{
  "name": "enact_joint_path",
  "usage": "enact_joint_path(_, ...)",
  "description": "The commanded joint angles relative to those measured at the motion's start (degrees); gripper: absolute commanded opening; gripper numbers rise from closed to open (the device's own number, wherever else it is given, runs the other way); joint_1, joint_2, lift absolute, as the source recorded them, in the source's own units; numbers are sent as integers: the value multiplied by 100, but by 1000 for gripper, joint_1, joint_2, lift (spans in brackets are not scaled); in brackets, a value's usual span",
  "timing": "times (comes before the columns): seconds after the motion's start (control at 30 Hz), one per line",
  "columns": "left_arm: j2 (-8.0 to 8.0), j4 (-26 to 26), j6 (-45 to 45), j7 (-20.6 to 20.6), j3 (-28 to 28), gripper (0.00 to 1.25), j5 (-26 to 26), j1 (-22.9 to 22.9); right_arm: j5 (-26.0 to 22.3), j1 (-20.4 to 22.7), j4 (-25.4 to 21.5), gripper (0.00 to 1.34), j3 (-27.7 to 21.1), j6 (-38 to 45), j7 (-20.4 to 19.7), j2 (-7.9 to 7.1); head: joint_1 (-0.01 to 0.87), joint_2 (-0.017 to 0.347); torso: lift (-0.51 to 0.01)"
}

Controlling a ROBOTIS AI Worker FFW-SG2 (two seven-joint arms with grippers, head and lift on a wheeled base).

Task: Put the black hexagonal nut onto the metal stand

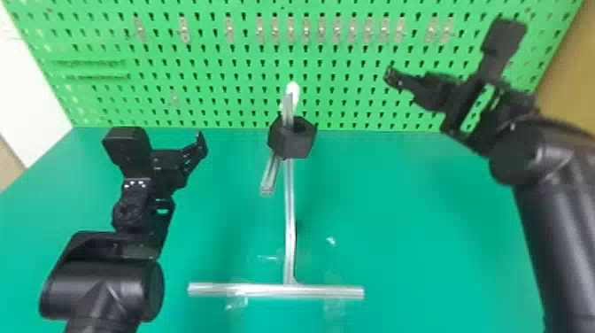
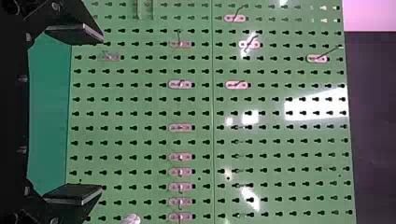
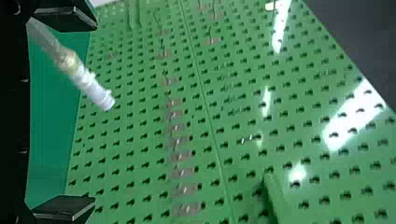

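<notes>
In the head view the black hexagonal nut (image 1: 292, 141) sits around the upper part of the silver metal stand (image 1: 290, 212), whose post rises through its hole. My left gripper (image 1: 201, 144) is left of the stand, apart from the nut. On the right, my right gripper (image 1: 392, 77) is raised beside the stand, touching neither. The left wrist view has the left gripper (image 2: 100, 114) open, nothing between its fingers. In the right wrist view, the right gripper (image 3: 93, 114) is also open, with the stand's white tip (image 3: 98, 95) farther off beyond its fingers.
A green pegboard (image 1: 212, 84) with small metal hooks stands behind the green table (image 1: 420, 221). The stand's crossbar base (image 1: 327, 291) lies near the front, and a short metal arm (image 1: 269, 177) sticks out below the nut.
</notes>
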Motion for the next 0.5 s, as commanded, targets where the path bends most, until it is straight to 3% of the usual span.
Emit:
enact_joint_path(0.0, 0, -22, 0, 1, -12, 1095, 23, -2, 9, 401, 22, 1339, -42, -600, -305, 119, 693, 81, -1)
enact_joint_path(0.17, 0, -22, 0, 1, -12, 1095, 49, -11, 299, 797, 49, 1339, 37, -1418, -903, 225, 693, 81, -1)
enact_joint_path(0.27, 0, -22, 0, 1, -30, 1095, 58, -20, 641, 981, 75, 1339, 19, -1831, -1017, 278, 693, 81, -1)
enact_joint_path(0.47, -9, -22, 0, 1, -39, 1095, 93, -20, 852, 1298, 93, 1339, 46, -2174, -1210, 304, 693, 81, -1)
